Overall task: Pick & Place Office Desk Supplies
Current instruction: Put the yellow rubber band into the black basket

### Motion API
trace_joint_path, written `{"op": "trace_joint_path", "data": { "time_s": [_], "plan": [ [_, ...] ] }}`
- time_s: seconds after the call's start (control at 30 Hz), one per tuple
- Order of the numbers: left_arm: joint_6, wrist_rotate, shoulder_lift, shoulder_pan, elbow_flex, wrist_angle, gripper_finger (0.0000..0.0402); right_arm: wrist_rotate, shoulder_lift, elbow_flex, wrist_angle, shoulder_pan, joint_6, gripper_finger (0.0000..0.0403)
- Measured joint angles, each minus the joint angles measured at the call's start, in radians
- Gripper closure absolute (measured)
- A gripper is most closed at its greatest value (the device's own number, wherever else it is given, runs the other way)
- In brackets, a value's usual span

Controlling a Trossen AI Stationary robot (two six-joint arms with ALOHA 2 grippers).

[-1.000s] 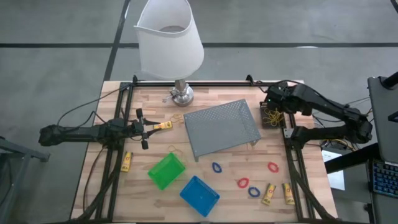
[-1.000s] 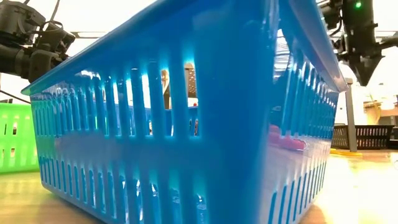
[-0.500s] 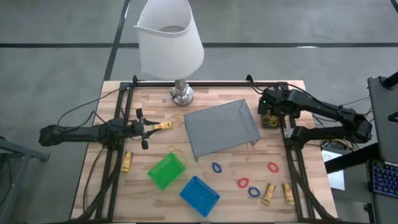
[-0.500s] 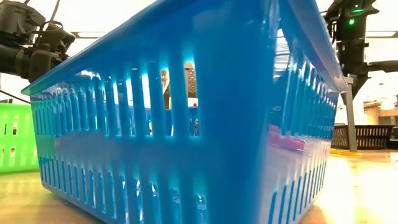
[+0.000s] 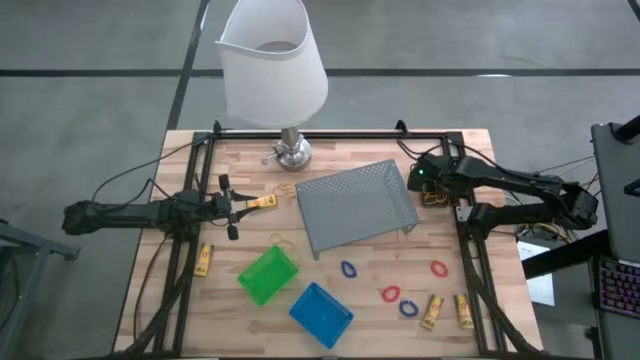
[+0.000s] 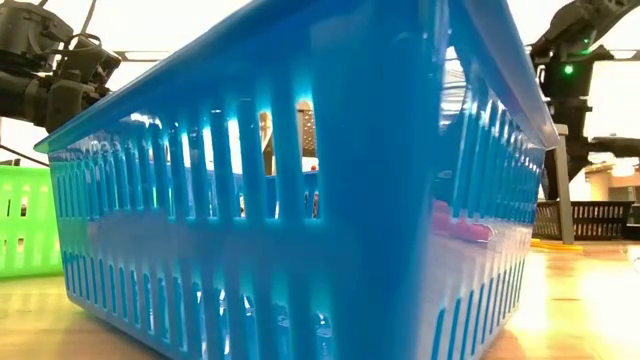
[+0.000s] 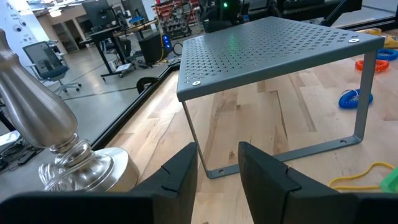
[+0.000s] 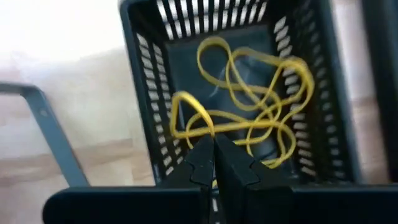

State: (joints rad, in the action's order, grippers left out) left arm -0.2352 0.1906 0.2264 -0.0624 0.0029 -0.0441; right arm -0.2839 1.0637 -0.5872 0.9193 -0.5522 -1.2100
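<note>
My right gripper (image 8: pixel 214 146) is shut and points down into the black bin (image 5: pixel 437 190) at the table's right edge, where yellow rubber bands (image 8: pixel 261 93) lie tangled. My left gripper (image 7: pixel 217 163) stands open at the left, pointing level at the grey mesh tray (image 5: pixel 358 205). In the high view a yellow stick (image 5: pixel 262 202) shows at its fingertips. Other yellow sticks (image 5: pixel 203 260) (image 5: pixel 432 312), red loops (image 5: pixel 390 294) and blue loops (image 5: pixel 348 269) lie flat on the wood. The green bin (image 5: pixel 268 274) and blue bin (image 5: pixel 321 313) stand near the front. My right gripper pinches a yellow rubber band between its two fingertips, from above; a loop of it (image 8: pixel 189 109) stands up beside the fingers. The rest lies among the other bands in the bin. My left gripper: whether it touches the yellow stick, I cannot tell.
A white-shaded lamp (image 5: pixel 272 65) stands at the far edge, its metal base (image 7: pixel 50 124) close to my left gripper. Loose rubber bands (image 5: pixel 283 240) lie near the green bin. The blue bin (image 6: pixel 300 180) fills the low view. Black frame rails run along both sides.
My right gripper has come down toward the black bin and tipped to point more steeply down, staying shut. It has also drawn a little toward the mesh tray in the high view.
</note>
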Motion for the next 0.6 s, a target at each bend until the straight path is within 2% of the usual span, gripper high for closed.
{"op": "trace_joint_path", "data": {
  "time_s": [0.37,0.6],
  "plan": [
    [0.0,0.0,0.0,0.0,0.0,0.0,0.0284,-0.002,0.0,0.107,-0.065,0.0,-0.054,0.0394],
    [0.0,0.0,0.0,0.0,0.0,0.0,0.0284,-0.005,0.0,0.122,-0.126,0.0,-0.066,0.0394]
  ]
}}
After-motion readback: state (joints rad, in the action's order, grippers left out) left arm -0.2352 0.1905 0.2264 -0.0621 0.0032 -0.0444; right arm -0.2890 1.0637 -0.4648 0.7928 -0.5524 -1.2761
